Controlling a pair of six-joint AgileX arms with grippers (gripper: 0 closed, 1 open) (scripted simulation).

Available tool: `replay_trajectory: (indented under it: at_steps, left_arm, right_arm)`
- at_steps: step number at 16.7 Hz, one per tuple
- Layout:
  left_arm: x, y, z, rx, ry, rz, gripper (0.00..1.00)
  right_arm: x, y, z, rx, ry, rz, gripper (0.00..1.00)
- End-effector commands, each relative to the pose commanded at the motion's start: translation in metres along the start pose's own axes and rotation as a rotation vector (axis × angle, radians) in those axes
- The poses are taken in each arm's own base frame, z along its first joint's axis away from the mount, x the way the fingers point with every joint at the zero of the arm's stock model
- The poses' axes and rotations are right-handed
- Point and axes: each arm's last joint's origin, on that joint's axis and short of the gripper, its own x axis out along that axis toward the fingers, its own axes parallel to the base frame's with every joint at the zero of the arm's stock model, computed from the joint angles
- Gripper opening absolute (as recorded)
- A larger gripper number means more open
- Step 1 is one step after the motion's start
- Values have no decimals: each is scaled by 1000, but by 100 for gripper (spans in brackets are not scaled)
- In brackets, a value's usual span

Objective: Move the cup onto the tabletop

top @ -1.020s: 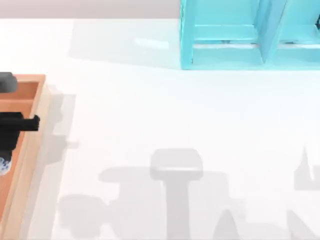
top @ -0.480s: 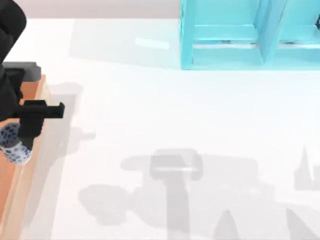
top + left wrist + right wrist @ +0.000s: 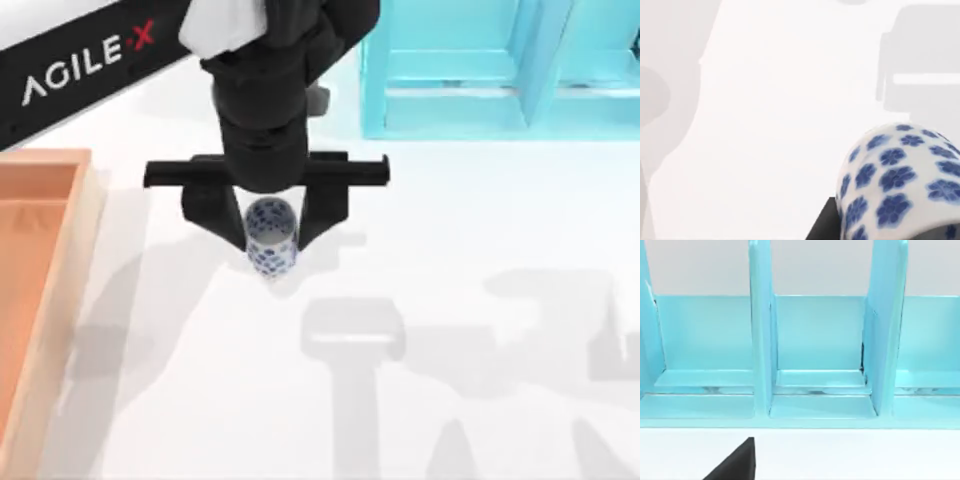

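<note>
The cup (image 3: 271, 237), white with blue flowers, stands upright between the black fingers (image 3: 213, 212) of my left gripper (image 3: 271, 232), which is shut on it. They are over the white tabletop (image 3: 450, 260), to the right of the tray and in front of the shelf. The left wrist view has the cup (image 3: 900, 185) close up over the white surface, with one dark finger (image 3: 822, 226) beside it. Whether the cup's base touches the tabletop I cannot tell. A black part of my right gripper (image 3: 735, 465) faces the shelf.
An orange-brown wooden tray (image 3: 85, 230) with a raised rim lies at the table's left edge. A light blue shelf unit (image 3: 450, 110) stands at the back right, its open compartments (image 3: 817, 340) facing forward. Grey shadows fall across the front of the table.
My left arm has carried the cup up out of the tray and to the right, and it now holds it over the white tabletop in front of the shelf.
</note>
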Motion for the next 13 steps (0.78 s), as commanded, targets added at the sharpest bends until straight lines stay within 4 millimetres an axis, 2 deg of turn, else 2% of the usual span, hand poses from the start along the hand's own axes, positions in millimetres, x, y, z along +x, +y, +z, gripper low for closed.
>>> replay_trajectory:
  at_steps: [2,4,10,13]
  left_arm:
    - [4,-37,-8,0,-8,-2,0]
    - [8,-57,-14,-1,-11,0,0]
    - [9,-59,-14,-2,-12,-2,0]
    - [27,-60,-13,0,-13,-1,0]
  right_arm:
    - [0,0,0,0,0,0,100]
    - [0,0,0,0,0,0,100]
    - [0,0,0,0,0,0,100]
    - [0,0,0,0,0,0,100]
